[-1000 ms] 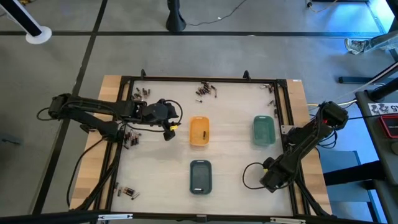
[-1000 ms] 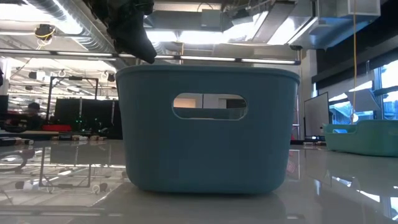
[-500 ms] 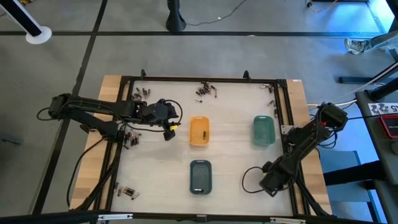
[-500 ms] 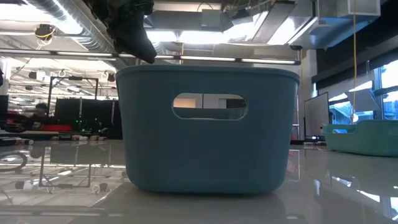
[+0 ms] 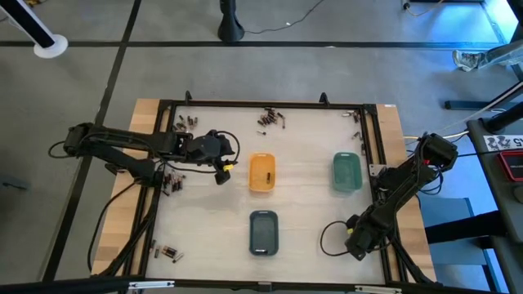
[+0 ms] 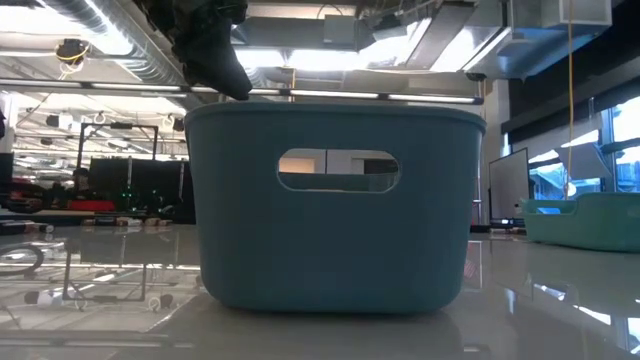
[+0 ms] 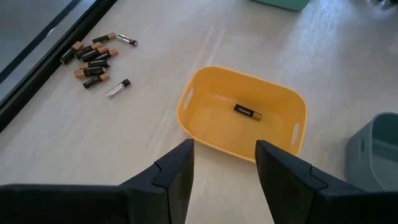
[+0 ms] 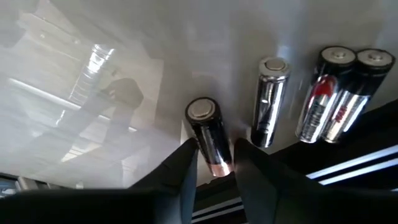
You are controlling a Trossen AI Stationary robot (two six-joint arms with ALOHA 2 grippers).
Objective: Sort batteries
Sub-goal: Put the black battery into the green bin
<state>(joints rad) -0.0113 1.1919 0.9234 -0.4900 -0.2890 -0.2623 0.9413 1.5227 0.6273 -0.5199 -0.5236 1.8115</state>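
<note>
Overhead camera sees everything; low camera faces the blue tray (image 6: pixel 330 205) close-up.

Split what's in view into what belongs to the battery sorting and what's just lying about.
Belongs to the job:
- loose batteries
- single battery in the orange tray
- slate-blue tray, green tray
- left gripper, beside the orange tray
- right gripper, at a dark cell

Just lying about:
- white stand base, on the floor
- black stand base, on the floor
- cable loop
</note>
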